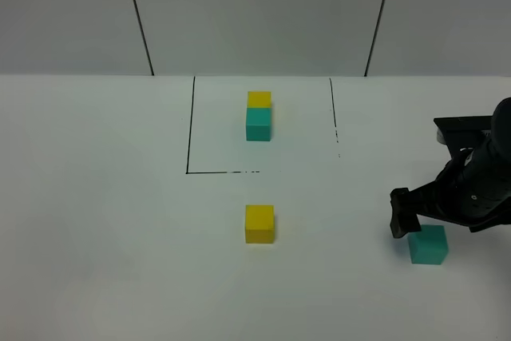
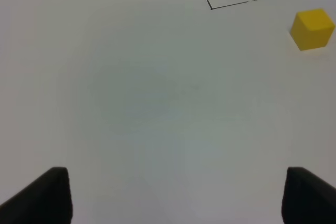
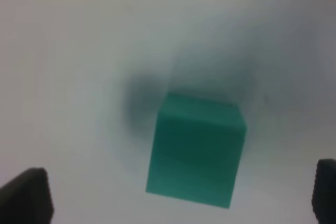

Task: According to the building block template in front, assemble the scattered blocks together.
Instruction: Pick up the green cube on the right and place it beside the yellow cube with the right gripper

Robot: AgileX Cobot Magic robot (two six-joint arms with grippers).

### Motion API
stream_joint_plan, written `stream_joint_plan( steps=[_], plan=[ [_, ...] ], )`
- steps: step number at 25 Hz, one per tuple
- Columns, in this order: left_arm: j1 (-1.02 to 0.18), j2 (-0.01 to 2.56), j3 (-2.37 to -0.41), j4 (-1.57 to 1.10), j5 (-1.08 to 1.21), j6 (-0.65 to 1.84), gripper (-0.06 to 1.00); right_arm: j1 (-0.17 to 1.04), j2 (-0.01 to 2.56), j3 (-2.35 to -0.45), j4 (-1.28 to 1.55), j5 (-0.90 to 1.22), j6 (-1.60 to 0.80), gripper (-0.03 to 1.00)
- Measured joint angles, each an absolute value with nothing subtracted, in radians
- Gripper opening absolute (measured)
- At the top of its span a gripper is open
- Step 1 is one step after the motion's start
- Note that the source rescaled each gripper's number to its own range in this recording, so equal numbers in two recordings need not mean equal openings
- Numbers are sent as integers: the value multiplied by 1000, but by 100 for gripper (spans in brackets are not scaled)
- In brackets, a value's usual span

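A: Why is the right claw (image 3: pixel 176 195) over the teal cube (image 1: pixel 429 245)?
B: Jaws spread either side, not touching it. Lined up for a grab, I'd say. Left claw (image 2: pixel 178 198) hangs apart too, empty
A: Then?
B: Yellow cube (image 1: pixel 259 224) sits on the surface (image 1: pixel 120 237); the template (image 1: pixel 259 116) beyond shows teal fronting yellow
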State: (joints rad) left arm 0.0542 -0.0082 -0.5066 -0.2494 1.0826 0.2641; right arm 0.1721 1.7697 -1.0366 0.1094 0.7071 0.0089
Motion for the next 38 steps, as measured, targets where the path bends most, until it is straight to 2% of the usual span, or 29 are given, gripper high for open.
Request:
stream_joint_plan(
  steps=[13,26,28,29,31,34,35,38],
  plan=[
    [54,-8,-507,-249,1083,265,80,172,1906,-1037,107,636,46,100],
    [54,-8,-507,-249,1083,265,79,172,1919,-1037,106,638,49,100],
    [54,-8,-507,-249,1083,265,79,172,1924,-1037,106,639,49,97],
    [54,-8,-507,-249,1083,265,79,172,1924,-1037,104,640,49,90],
    [54,-8,-507,-249,1083,265,79,172,1925,-1037,104,640,49,68],
    [54,-8,-507,-249,1083,265,79,172,1925,-1037,104,639,49,11],
    [54,-8,-507,-249,1083,265,79,172,1925,-1037,104,638,51,0],
    [54,-8,-507,-249,1083,265,79,172,1925,-1037,104,637,50,2]
  ],
)
